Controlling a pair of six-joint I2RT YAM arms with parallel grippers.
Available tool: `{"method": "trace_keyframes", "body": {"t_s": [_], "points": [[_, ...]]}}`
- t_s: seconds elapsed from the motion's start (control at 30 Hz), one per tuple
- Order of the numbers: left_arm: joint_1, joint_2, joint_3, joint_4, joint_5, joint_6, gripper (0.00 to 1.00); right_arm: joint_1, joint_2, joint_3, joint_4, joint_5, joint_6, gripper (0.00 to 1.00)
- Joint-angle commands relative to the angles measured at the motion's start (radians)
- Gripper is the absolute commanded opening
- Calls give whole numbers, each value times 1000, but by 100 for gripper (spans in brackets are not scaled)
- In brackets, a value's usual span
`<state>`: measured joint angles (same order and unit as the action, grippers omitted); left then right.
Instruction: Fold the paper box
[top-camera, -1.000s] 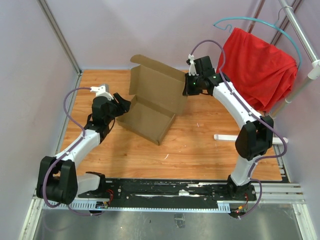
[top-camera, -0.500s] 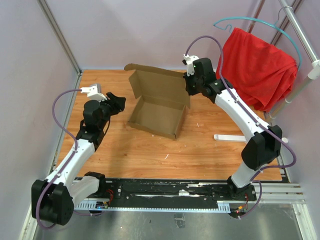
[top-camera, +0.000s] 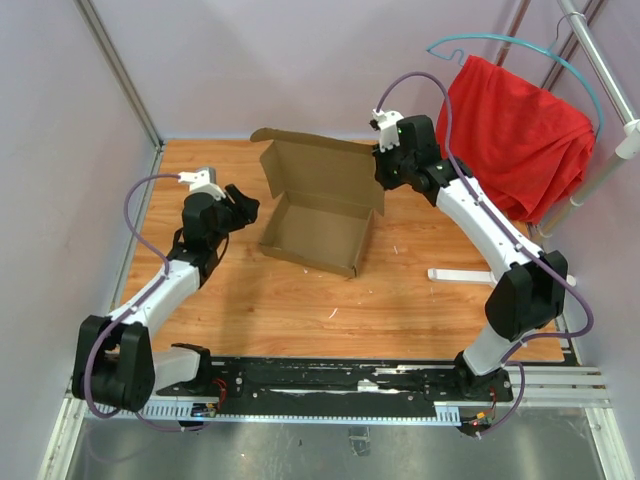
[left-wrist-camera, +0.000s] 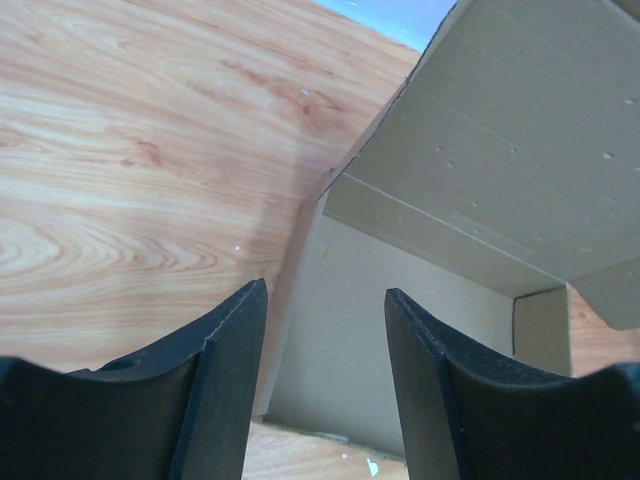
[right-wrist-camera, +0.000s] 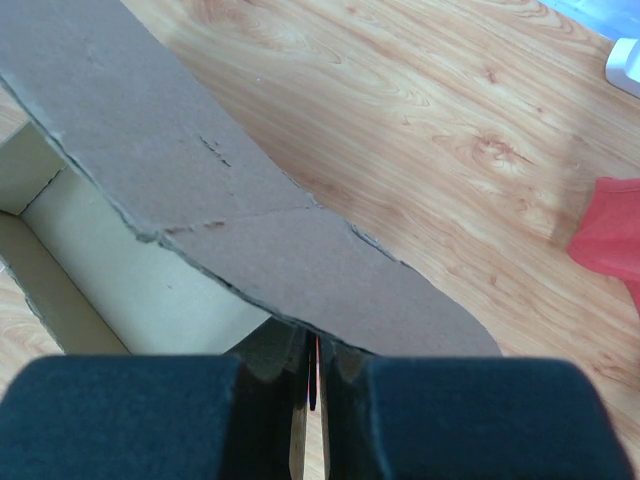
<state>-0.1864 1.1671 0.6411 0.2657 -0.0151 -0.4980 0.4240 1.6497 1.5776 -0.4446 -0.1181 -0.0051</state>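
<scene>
- Our right fingers (right-wrist-camera: 480, 420) are pressing together on cardboard. We're pinching the top edge of the lid (right-wrist-camera: 250, 190) near its right-hand end, and the flap is poking out past the pads.
- Our left fingers (left-wrist-camera: 205, 385) are hanging spread with nothing between them, so that arm isn't gripping anything right now.
- Working outward from the left side, the paper box (top-camera: 318, 222) is lying straight ahead of those spread fingers. They're near its left side wall but not touching it, and the wrist view is looking right into the open tray.
- The box is sitting on the tabletop (top-camera: 400, 300) around the middle, tray down. Its lid is standing up off the far wall and leaning a bit over the tray.
- Its long axis is running roughly left to right across the tabletop, skewed a little, so the hinge crease is lying between our two arms.
- That's the relation we're reckoning the next move turns on. The right arm is already on the lid at the far right corner, and the tray is lying toward us from there, so closing probably means swinging the lid down and toward the near edge.
- The left arm is the nearer one for steadying the tray or tucking that left end in.
- The red cloth (top-camera: 510, 125) is hanging well off to the right, clear of all this.
</scene>
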Motion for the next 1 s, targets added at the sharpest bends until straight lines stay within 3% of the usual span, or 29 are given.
{"method": "trace_keyframes", "body": {"t_s": [0.0,0.23,0.7,0.83,0.97], "points": [[1,46,60,146,74,-12,58,-14,8,-9,27,-41,4,5],[1,161,169,205,145,4,64,-20,16,-16,18,-82,21,5],[1,333,306,196,59,97,59,-25,25,-19,17,-139,24,5],[1,360,324,198,56,105,47,-27,30,-16,18,-144,25,5],[1,384,338,201,86,112,18,-32,44,-14,18,-161,29,5]]}}
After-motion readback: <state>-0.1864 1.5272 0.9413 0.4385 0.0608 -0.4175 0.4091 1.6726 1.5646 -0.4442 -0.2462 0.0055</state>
